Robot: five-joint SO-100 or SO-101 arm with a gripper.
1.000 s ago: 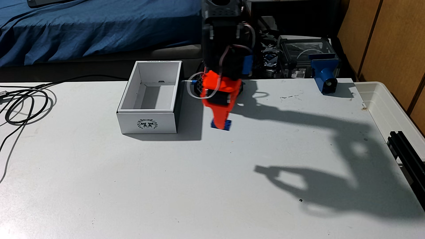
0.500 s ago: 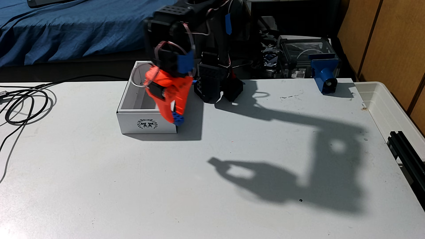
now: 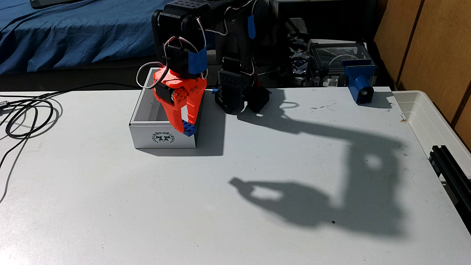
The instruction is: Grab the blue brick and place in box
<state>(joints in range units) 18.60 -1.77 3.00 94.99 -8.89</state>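
In the fixed view my orange gripper [image 3: 187, 126] points down over the near right corner of the white box [image 3: 153, 137], shut on the small blue brick [image 3: 189, 128]. The studded brick hangs tilted between the fingertips, in front of the box's front wall and right rim as seen from here. The box is open at the top, shows a dark wreath emblem on its front, and stands at the table's far left-centre. The black arm with blue tape rises behind it.
Black cables [image 3: 28, 114] coil on the table's left side. A blue clamp-like block [image 3: 360, 84] sits at the far right, beside a translucent bin [image 3: 433, 119]. The arm's black base [image 3: 242, 99] stands right of the box. A black rail [image 3: 451, 168] lies at the right edge.
The gripper carried the blue brick leftward from the table beside the box to over the box's near right corner. It has also turned, so both fingers now face the camera.
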